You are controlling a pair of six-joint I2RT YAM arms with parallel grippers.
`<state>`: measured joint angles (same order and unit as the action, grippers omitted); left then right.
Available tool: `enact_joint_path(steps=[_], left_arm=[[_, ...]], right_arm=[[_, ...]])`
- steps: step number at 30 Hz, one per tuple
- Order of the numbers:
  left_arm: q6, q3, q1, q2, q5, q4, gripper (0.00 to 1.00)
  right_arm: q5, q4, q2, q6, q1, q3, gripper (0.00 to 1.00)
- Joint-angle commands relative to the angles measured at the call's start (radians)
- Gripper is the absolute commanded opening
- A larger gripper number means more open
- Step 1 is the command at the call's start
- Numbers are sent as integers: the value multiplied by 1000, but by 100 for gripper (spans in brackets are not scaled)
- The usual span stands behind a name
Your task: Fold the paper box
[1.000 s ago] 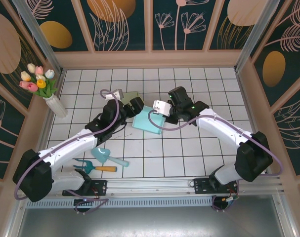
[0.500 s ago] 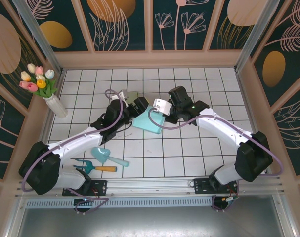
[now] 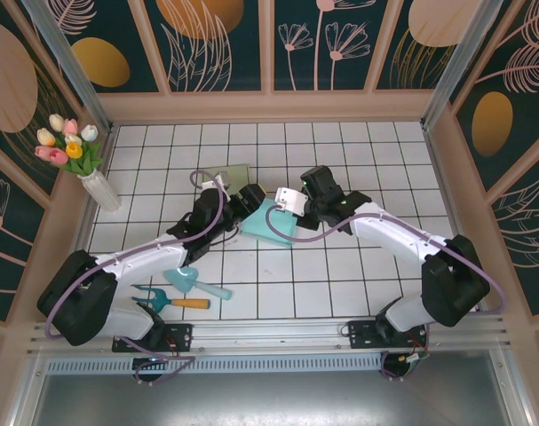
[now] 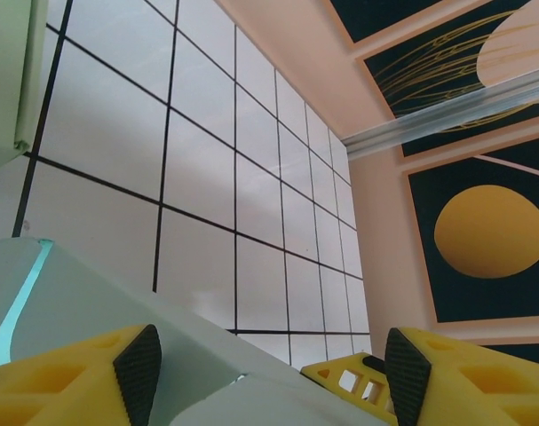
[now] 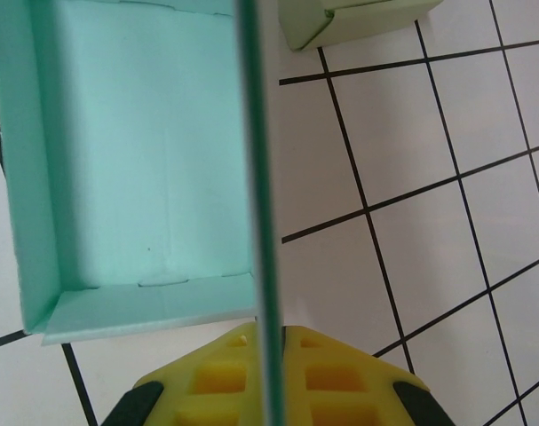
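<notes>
Tiled table [image 3: 340, 266] is topped by the paper box [image 3: 271, 224], likely flimsy; its wall is pinched by the right gripper [image 5: 265, 339], left gripper [image 4: 269, 377] spread.

You have no writing, label, brand, number or sign to read here. The paper box [image 3: 267, 222] is plain teal on every face you can see, and the wall panels [image 3: 207, 53] carry only drawn leaves, flowers and ovals.
</notes>
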<state>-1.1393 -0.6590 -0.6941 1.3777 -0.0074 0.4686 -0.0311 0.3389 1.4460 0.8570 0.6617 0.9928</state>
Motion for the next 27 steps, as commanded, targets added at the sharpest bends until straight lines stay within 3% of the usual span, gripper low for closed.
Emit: enact_joint_path(steps=[1, 9, 17, 27], left_arm=[[-24, 49, -2, 12, -9, 32, 68], [-58, 130, -2, 18, -6, 101, 64], [-65, 186, -2, -12, -27, 102, 62], [-74, 270, -3, -94, -63, 91, 59]], right_arm=[[15, -85, -36, 14, 5, -32, 0], [39, -83, -40, 16, 38, -67, 2], [39, -39, -58, -13, 84, -82, 17], [36, 52, -68, -84, 148, -99, 28]])
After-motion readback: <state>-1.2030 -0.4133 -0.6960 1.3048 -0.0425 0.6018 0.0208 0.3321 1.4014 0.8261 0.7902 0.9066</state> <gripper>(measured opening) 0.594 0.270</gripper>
